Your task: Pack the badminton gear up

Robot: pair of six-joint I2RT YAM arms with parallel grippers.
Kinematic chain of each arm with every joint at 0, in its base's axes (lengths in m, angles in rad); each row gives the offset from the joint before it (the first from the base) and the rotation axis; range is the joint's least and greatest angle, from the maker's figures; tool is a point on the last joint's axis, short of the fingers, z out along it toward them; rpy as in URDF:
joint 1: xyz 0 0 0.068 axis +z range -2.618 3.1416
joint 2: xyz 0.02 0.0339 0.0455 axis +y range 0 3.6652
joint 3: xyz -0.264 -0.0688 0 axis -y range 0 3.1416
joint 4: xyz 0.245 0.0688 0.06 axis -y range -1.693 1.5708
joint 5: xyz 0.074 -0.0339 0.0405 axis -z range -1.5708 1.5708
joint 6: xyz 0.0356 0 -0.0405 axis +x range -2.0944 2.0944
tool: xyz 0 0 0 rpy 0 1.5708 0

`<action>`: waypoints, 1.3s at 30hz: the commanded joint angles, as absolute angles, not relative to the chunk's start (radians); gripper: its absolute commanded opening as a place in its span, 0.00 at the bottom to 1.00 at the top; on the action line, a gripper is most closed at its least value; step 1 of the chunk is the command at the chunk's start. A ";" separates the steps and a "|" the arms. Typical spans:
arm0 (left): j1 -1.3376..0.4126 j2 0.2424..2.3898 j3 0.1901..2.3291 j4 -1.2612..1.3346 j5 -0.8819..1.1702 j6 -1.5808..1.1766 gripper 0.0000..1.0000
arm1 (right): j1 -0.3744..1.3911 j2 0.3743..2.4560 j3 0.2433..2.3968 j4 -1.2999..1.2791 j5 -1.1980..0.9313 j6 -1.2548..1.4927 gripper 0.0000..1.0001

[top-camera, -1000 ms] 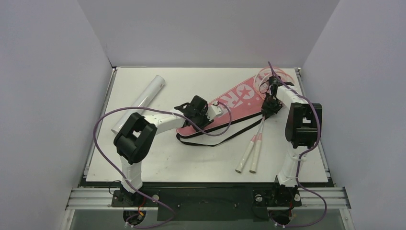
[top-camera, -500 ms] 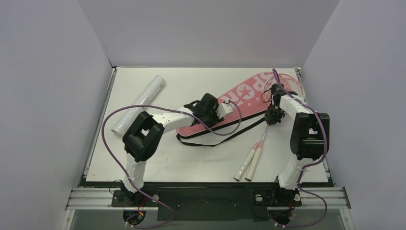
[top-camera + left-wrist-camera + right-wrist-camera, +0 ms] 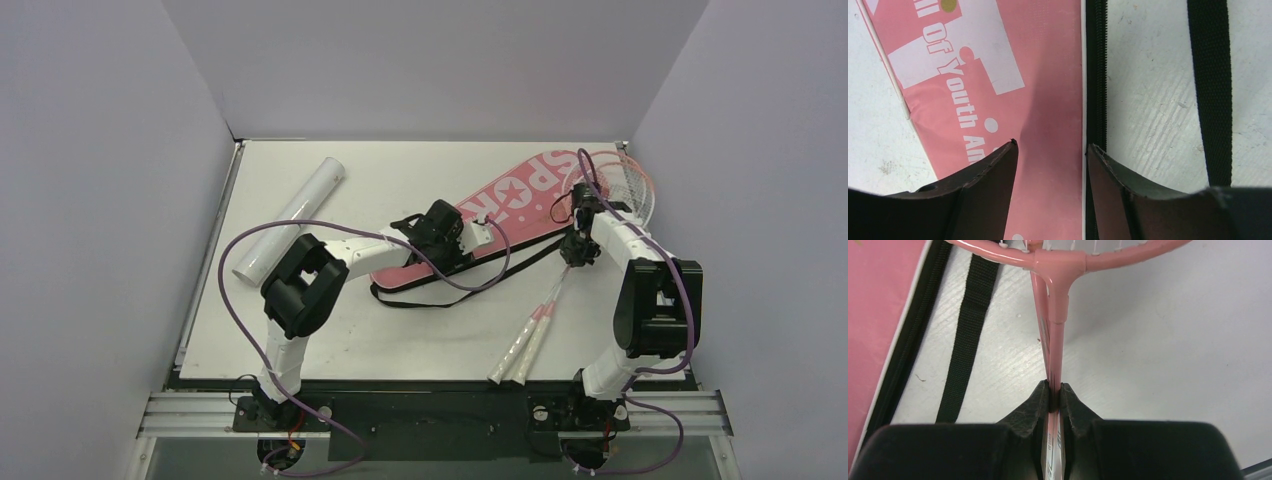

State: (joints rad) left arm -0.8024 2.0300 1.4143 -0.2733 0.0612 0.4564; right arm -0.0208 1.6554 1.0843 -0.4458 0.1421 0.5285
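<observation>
The pink "SPORT" cover [image 3: 510, 200] lies flat and diagonal mid-table, its black strap [image 3: 470, 290] looped along its near side. My left gripper [image 3: 448, 235] is open low over the cover's narrow end; in the left wrist view [image 3: 1050, 150] one finger is over the pink cover [image 3: 1048, 75] and the other over its zipper edge [image 3: 1095, 75]. My right gripper [image 3: 575, 252] is shut on the shafts of the two pink-and-white rackets [image 3: 540, 315], just below the throat [image 3: 1058, 265]. Their heads [image 3: 625, 180] lie by the cover's wide end. The long white tube [image 3: 290, 215] lies at the left. No shuttlecocks show.
The rackets' white handles [image 3: 510, 362] reach close to the table's near edge. The black strap [image 3: 965, 355] lies on the table just left of the right gripper. Walls enclose the table at the left, back and right; the racket heads sit close to the right wall.
My right gripper has drawn the rackets toward the near right, off the cover, uncovering more lettering. My left gripper has slid right along the cover's narrow end.
</observation>
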 commanded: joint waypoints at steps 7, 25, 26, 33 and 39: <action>-0.819 2.006 1.424 -0.308 0.118 0.469 0.67 | -0.049 1.603 1.046 -0.444 0.199 0.554 0.00; -0.805 1.994 1.423 -0.226 -0.029 0.403 0.02 | -0.071 1.600 1.004 -0.436 0.246 0.577 0.00; -0.804 1.991 1.422 -0.220 -0.035 0.395 0.01 | -0.073 1.599 1.002 -0.437 0.249 0.579 0.00; -0.767 1.935 1.391 -0.208 -0.105 0.335 0.00 | -0.083 1.636 1.011 -0.436 0.241 0.578 0.00; -0.680 1.771 1.322 -0.255 -0.064 0.241 0.00 | -0.072 1.692 1.039 -0.420 0.182 0.586 0.00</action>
State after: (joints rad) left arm -0.7471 1.9472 1.3483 -0.2546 -0.0708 0.3286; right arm -0.0780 1.6657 0.9966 -0.4271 0.1978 0.5659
